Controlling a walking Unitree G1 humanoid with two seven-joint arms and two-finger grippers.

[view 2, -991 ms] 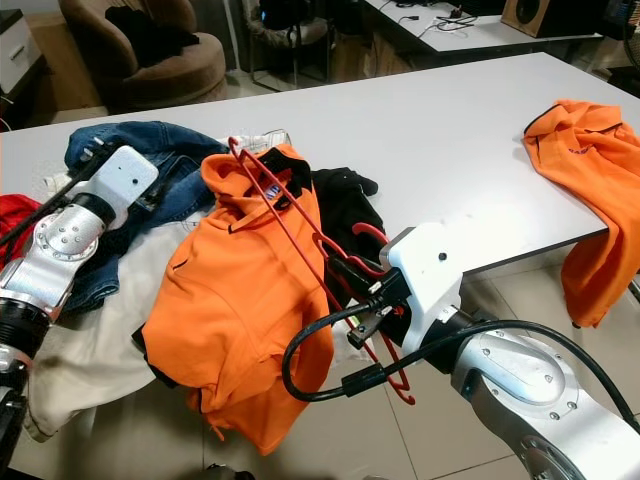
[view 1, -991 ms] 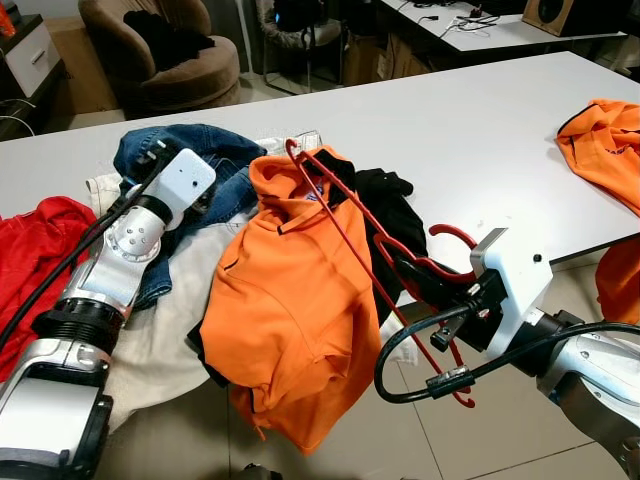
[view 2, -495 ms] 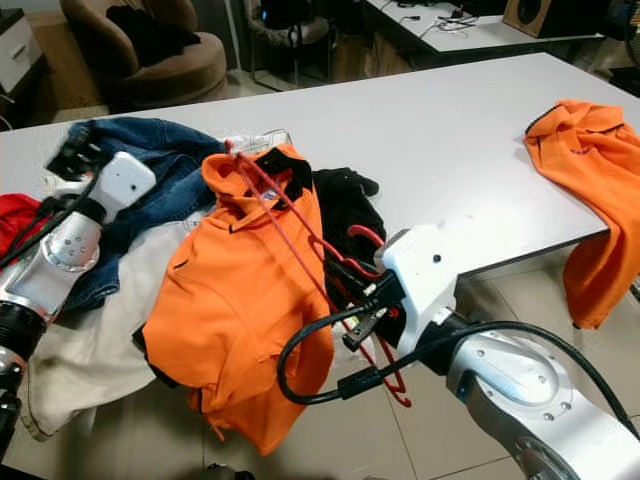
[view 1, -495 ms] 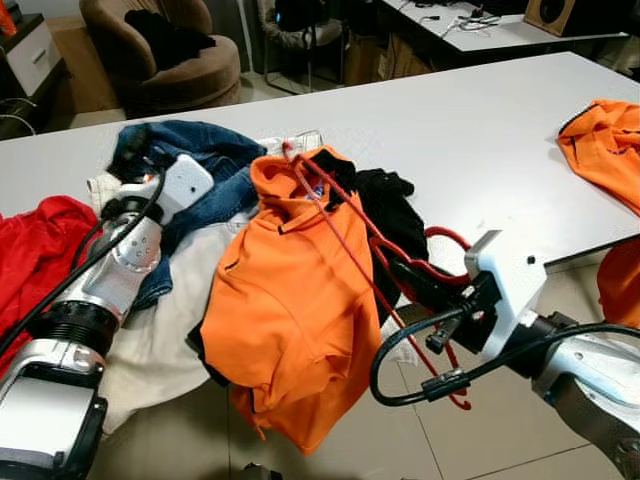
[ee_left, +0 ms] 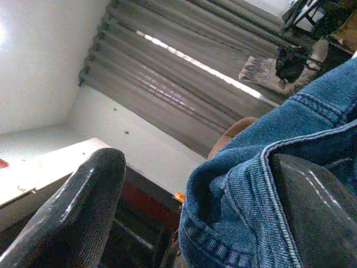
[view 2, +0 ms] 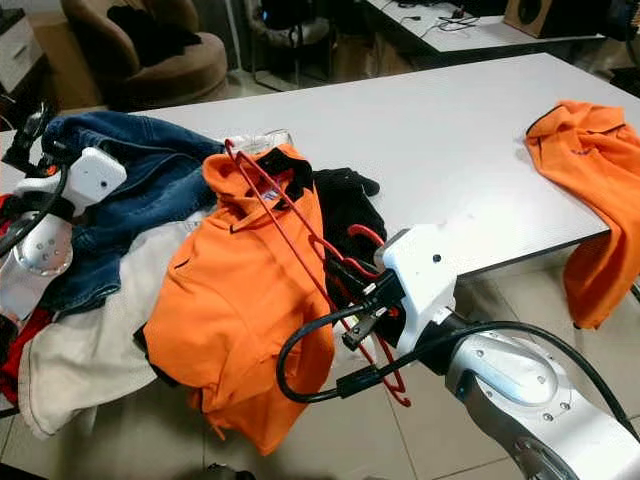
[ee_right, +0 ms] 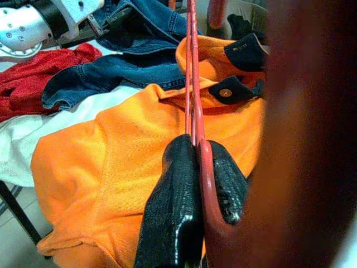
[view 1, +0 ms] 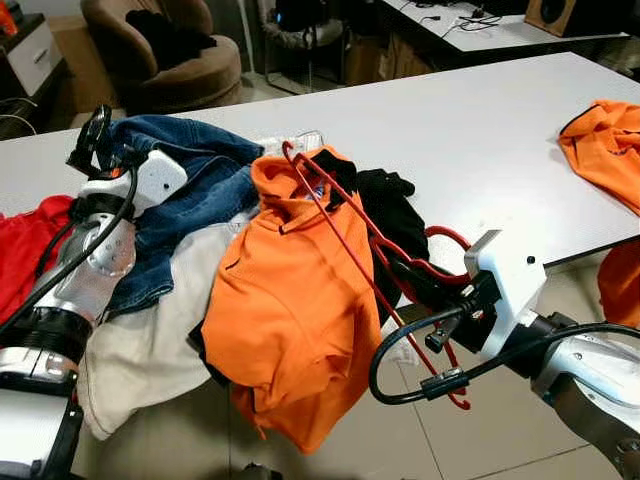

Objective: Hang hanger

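A red hanger (view 1: pixel 340 225) lies across an orange polo shirt (view 1: pixel 290 300) that hangs over the table's front edge. The hanger's far end sits at the shirt's collar (ee_right: pixel 234 84). My right gripper (ee_right: pixel 195 148) is shut on the hanger's thin rod near its hook (view 1: pixel 450 235), just off the table edge. My left gripper (view 1: pixel 95 135) is raised at the far left, beside blue jeans (view 1: pixel 195 185). Its fingers (ee_left: pixel 83 212) stand wide apart, and a denim fold (ee_left: pixel 262 184) rests against one of them.
The long white table (view 1: pixel 480 130) carries a clothes pile: a red garment (view 1: pixel 25 250), a cream garment (view 1: pixel 150 330) and a black one (view 1: pixel 390 205). A second orange shirt (view 1: pixel 605 145) lies at the right end. A brown armchair (view 1: pixel 165 50) stands behind the table.
My left arm has swung left and up, away from the orange shirt, and the jeans have shifted with it. The right gripper and hanger have hardly moved.
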